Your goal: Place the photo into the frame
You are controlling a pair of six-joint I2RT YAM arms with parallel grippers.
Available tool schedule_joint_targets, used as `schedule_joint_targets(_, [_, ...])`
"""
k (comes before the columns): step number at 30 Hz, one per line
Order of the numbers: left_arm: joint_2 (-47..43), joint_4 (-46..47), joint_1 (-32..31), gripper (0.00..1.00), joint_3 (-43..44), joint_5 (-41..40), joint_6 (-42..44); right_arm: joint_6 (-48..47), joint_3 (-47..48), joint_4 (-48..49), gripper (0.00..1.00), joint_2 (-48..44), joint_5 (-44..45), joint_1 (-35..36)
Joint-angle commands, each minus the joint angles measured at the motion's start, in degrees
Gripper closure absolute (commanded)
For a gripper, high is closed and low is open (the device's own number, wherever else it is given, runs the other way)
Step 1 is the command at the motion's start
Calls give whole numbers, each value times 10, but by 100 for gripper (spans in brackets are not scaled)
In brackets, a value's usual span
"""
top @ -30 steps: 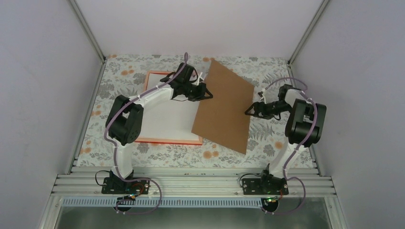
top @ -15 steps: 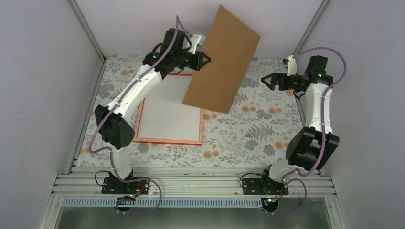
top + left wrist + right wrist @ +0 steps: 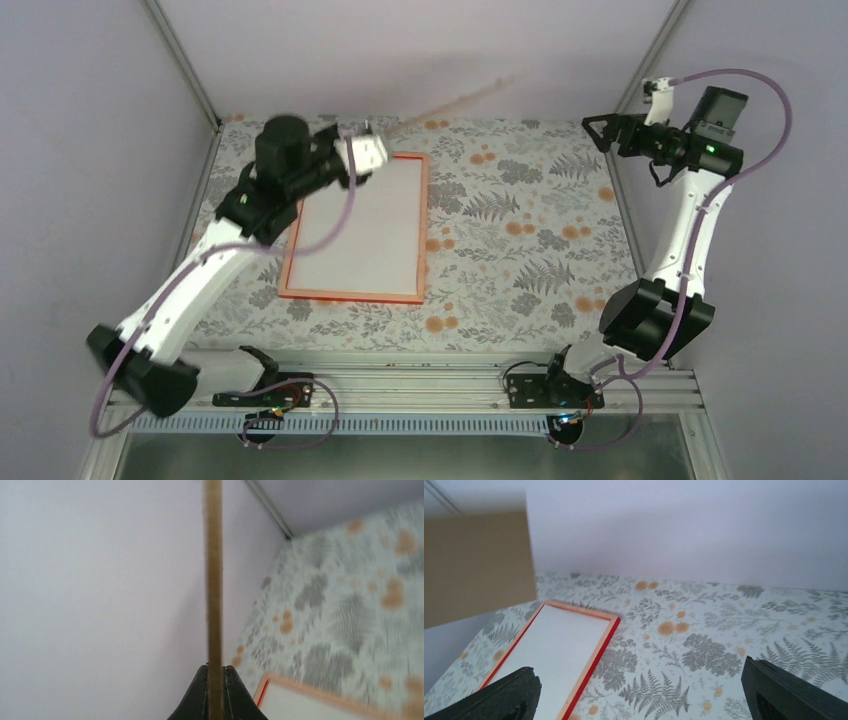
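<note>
While flat, frame [image 3: 350, 295] around photo [image 3: 375, 240].

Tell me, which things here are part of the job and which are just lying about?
Part of the job: frame; photo, white back up inside it; board, clamped in the left gripper.
Just there: tablecloth; right gripper, open, holding nothing.
</note>
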Motion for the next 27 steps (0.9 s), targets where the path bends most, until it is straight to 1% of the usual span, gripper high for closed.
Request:
schedule_joint_targets(1, [-140, 142, -18, 97, -193, 34, 375, 24, 38, -9, 0, 15, -61, -33])
schedule_joint_targets(3, [-200, 158, -20, 98, -271, 63, 457, 13, 31, -19, 0, 17, -111, -34])
schedule_joint_targets(5, [-250, 167, -21, 97, -329, 94, 516, 3, 9, -31, 0, 18, -163, -28])
schedule_joint_targets(8, [-312, 182, -24, 98, -405, 138, 586, -33, -28, -71, 0, 22, -176, 12])
schedule_joint_targets(10, [-341, 197, -24, 98, -437, 163, 621, -38, -67, -74, 0, 14, -176, 47])
schedule_joint_targets(14, [-383, 189, -24, 98, -464, 203, 673, -45, -121, -88, 0, 16, -183, 119])
schedule_joint_targets(18, [-414, 155, -24, 98, -474, 244, 704, -76, -138, -124, 0, 30, -194, 171])
schedule_joint_targets(22, [-438, 138, -24, 98, -490, 265, 726, -79, -163, -137, 0, 44, -210, 204])
schedule_joint_targets(27, [-454, 125, -23, 98, -500, 287, 742, -79, -181, -145, 0, 55, -251, 237])
